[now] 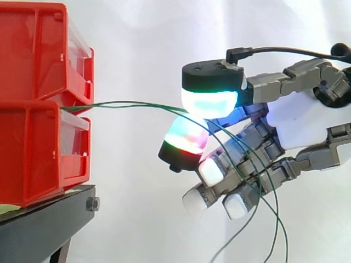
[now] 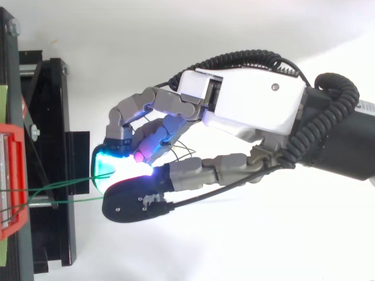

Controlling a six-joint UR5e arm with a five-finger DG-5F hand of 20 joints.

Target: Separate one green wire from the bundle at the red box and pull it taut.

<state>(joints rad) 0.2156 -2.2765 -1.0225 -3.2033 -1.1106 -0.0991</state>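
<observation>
Two red bins (image 1: 33,98) are stacked at the left on a black stand (image 1: 44,227). Thin green wires (image 1: 131,103) come out between the bins and run right to my hand (image 1: 301,120). The hand is level with the gap between the bins, a short way to their right. Two glowing pads, a cyan one (image 1: 211,103) above and a red-green one (image 1: 186,139) below, meet on the wires and pinch them. From above, two wire strands (image 2: 64,193) cross from the red bin (image 2: 12,175) to the fingertips (image 2: 111,170); the lower strand looks straight. The other fingers are curled below.
Past the pinch, loose green wire lengths (image 1: 277,219) drape over the curled fingers and hang down to the lower right. The black stand's frame (image 2: 53,146) juts out under the wires. A white curtain is behind.
</observation>
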